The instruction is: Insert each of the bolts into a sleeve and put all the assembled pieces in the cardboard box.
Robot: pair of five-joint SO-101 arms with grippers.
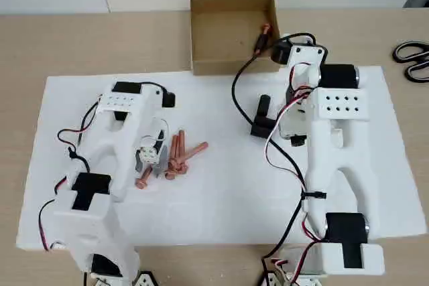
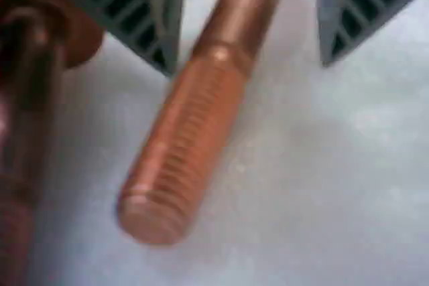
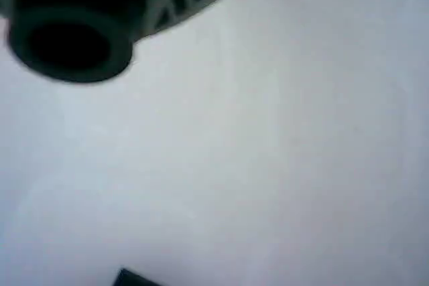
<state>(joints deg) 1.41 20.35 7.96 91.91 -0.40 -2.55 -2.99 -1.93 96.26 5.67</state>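
Trouble looks likeliest at the pick-up: the left tool [image 2: 249, 58] stands low over one copper bolt [image 2: 194, 138] on the white sheet [image 1: 234, 185], and a second bolt [image 2: 27, 138] lies just beside it. If the jaws close off-centre, the round shaft could roll or swing sideways. The near finger [image 2: 144, 11] could also snag the neighbour and scatter the pile of bolts [image 1: 179, 154]. A bolt gripped crooked would be hard to line up with a sleeve's narrow mouth.

The left tool is spread wide, one finger on each side of the shaft. One sits just beside it, the other apart, and neither is seen pressing it. The right tool [image 1: 267, 120] hovers near the middle of the sheet and appears to pinch a black sleeve [image 3: 67, 43], its open end showing. A loose hold there could let it tip during insertion. One assembled piece [image 1: 263, 37] already lies in the cardboard box [image 1: 228, 65] at the far edge of the sheet on the tabletop [image 1: 67, 45].
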